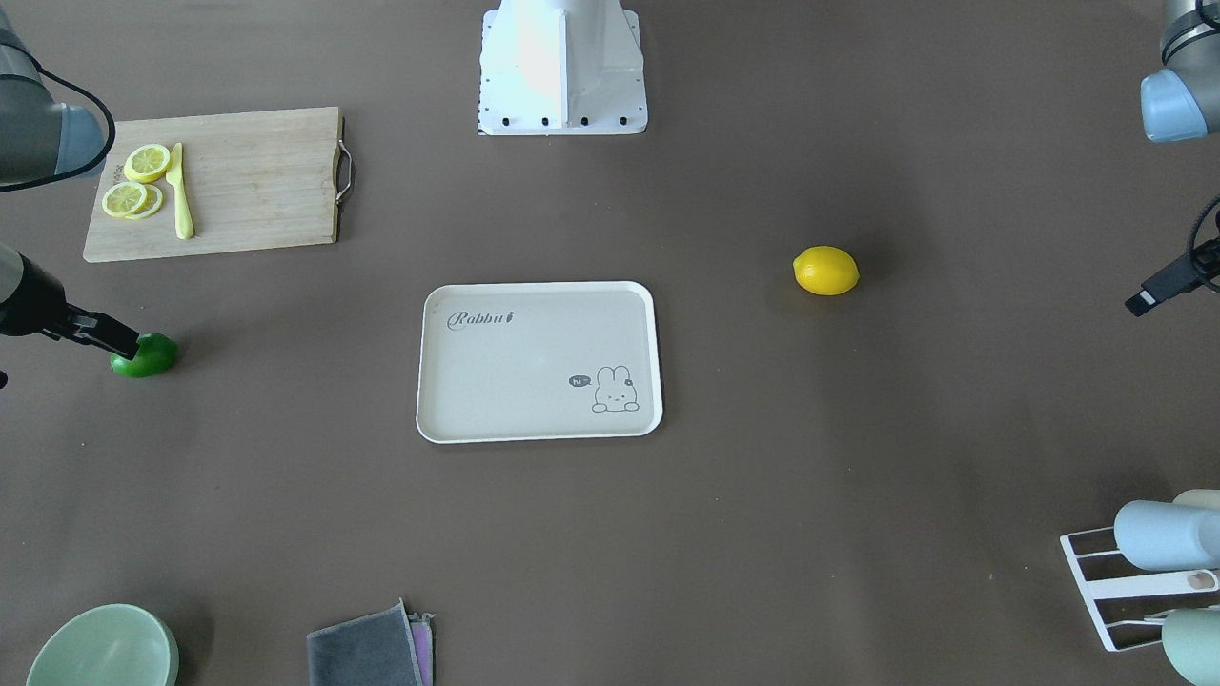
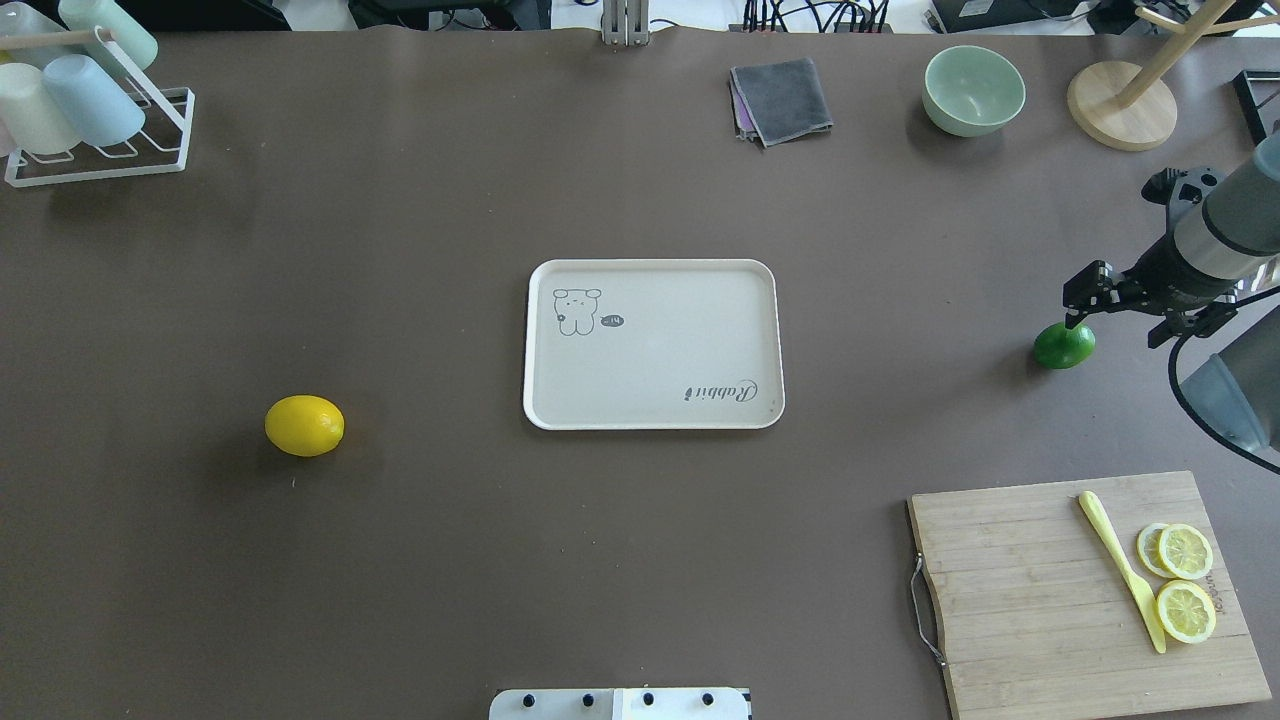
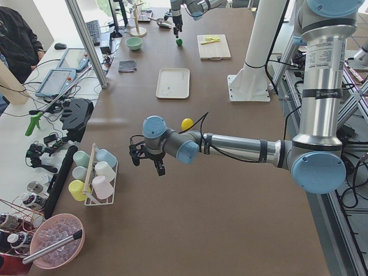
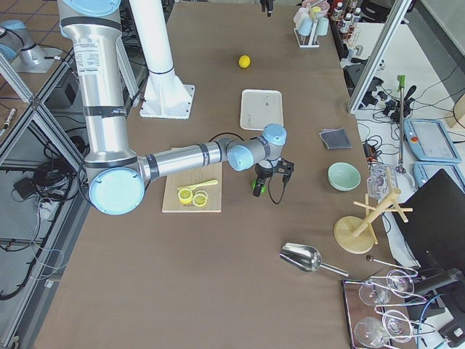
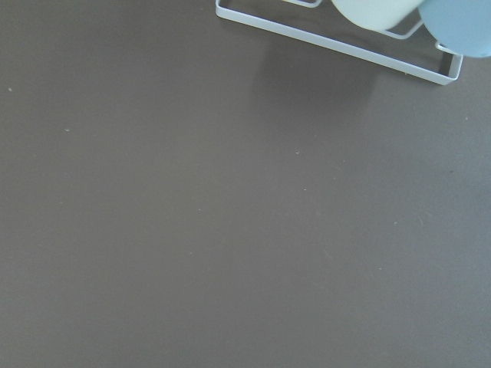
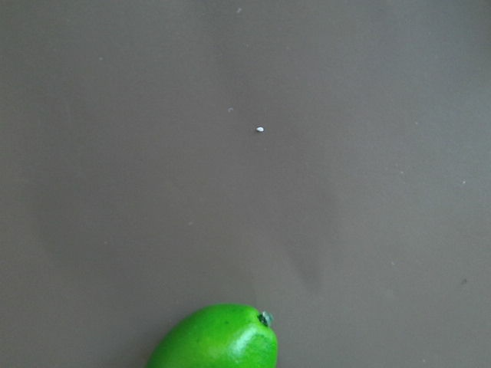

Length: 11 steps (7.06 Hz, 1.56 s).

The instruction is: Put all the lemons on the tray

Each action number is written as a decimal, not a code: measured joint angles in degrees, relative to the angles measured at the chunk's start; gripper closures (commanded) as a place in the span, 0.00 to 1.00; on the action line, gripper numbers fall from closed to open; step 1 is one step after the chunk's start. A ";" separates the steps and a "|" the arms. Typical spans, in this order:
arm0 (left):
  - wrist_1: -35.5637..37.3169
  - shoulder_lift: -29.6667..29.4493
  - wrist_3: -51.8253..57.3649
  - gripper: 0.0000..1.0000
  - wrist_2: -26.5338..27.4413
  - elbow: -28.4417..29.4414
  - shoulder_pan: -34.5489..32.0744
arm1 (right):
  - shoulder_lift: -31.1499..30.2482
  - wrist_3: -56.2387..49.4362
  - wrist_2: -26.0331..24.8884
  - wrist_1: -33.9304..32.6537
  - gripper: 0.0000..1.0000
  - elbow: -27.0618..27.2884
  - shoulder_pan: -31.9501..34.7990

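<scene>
A: How much of the glossy green lemon (image 6: 219, 337) shows in the right wrist view?

B: Only its top. The picture's edge at 6 o'clock cuts off the rest. In the front-facing view the right gripper (image 1: 122, 340) covers the lemon's 10 o'clock side, and the jaws stand wide open.

A: And the left gripper (image 3: 147, 163)?

B: It shows from the table's left end, open and empty. The left wrist view cuts the white wire cup rack (image 5: 337, 47) at 12 o'clock.
</scene>
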 measured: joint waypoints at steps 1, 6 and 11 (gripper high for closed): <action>-0.05 -0.11 -0.07 0.02 -0.02 0.13 0.08 | 0.02 4.54 0.18 0.49 0.00 -0.35 -0.11; -0.03 -0.23 -0.29 0.02 -0.32 0.23 0.13 | 0.19 18.64 0.20 9.12 0.02 -3.81 -3.12; -0.19 -0.29 -0.62 0.02 -0.47 0.57 0.13 | 1.62 21.07 -0.09 9.91 1.00 -3.39 -4.80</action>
